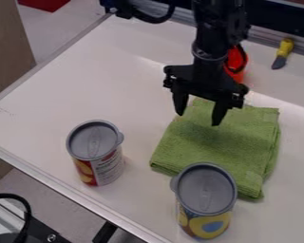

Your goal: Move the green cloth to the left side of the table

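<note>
The black gripper (198,118) hangs over the upper left part of the green cloth (221,140), its two fingers apart and pointing down, with nothing held between them. Folded into a rough square, the cloth lies flat on the right half of the white table (59,90). The fingertips do not touch the cloth.
A can with a grey lid (96,152) stands left of the cloth. Another lidded can (205,201) stands at the cloth's lower edge, in front of it. Behind the arm is an orange-red object (236,65), and a yellow-handled tool (283,53) lies at the upper right.
</note>
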Robot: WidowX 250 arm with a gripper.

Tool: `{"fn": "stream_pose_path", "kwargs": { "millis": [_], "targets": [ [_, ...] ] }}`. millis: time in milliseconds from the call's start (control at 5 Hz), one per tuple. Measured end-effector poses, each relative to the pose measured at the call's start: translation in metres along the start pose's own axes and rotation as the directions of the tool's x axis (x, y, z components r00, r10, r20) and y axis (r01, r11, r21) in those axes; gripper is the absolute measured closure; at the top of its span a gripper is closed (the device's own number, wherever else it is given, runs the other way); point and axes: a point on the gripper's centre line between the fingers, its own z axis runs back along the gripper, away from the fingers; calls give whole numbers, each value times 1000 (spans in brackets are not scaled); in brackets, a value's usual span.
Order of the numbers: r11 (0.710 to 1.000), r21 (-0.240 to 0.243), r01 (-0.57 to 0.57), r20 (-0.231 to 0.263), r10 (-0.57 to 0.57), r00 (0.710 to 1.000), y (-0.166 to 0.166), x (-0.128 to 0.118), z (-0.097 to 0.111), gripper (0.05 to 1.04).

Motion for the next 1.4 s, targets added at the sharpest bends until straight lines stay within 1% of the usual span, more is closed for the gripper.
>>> {"fn": "stream_pose_path", "kwargs": {
  "millis": [200,400,600,800,1000,1400],
  "targets": [
    [999,-36,-6,14,7,1000,-17,-2,-7,682],
    [999,-41,4,8,-4,1000,-23,-3,-19,910],
    [998,-63,12,-15,-13,1000,-27,-6,-25,1027],
    [999,-52,-2,-22,1,1000,-27,-6,-31,1031],
    [999,-38,-13,-3,13,1000,-21,-1,-34,1031],
    [1000,-15,9,-23,-9,1000,4,5,-41,1031]
  ]
}}
